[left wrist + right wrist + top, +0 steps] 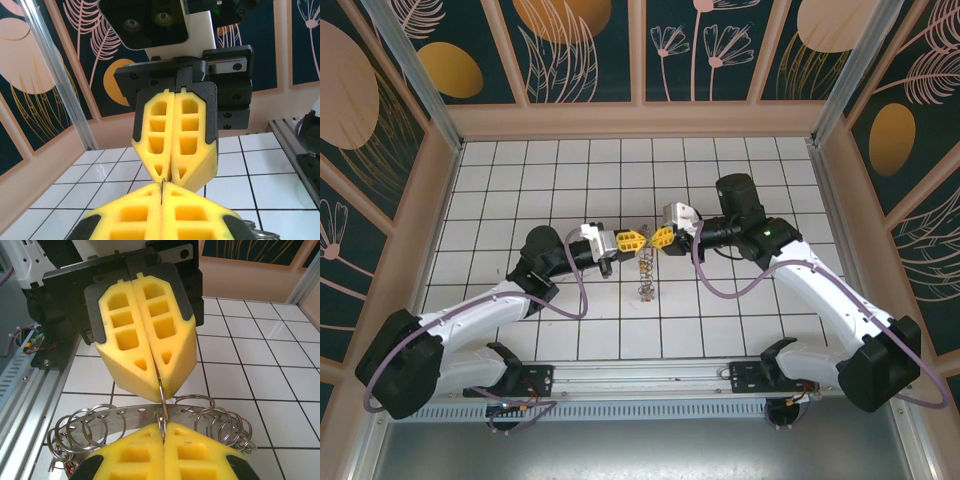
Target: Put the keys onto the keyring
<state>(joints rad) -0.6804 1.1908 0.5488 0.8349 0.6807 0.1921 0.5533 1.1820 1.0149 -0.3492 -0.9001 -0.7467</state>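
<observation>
My two grippers meet tip to tip above the middle of the tiled floor. The left gripper (640, 240) and the right gripper (658, 238) are both shut on one small silvery loop (161, 390) of the keyring. The keyring (125, 418) is a grey metal band with holes and a fringe of small wire loops. It hangs just under the fingertips (645, 272). In the left wrist view a thin metal edge (162, 183) shows between my left gripper (162, 189) and the right gripper's yellow fingers (192, 145). I cannot make out the keys.
White tiled floor (740, 190) lies all round the grippers. Pink walls (640, 120) border it at the back and sides. The metal rail (640, 378) with the arm bases runs along the near edge. Purple cables (582, 290) loop off both arms.
</observation>
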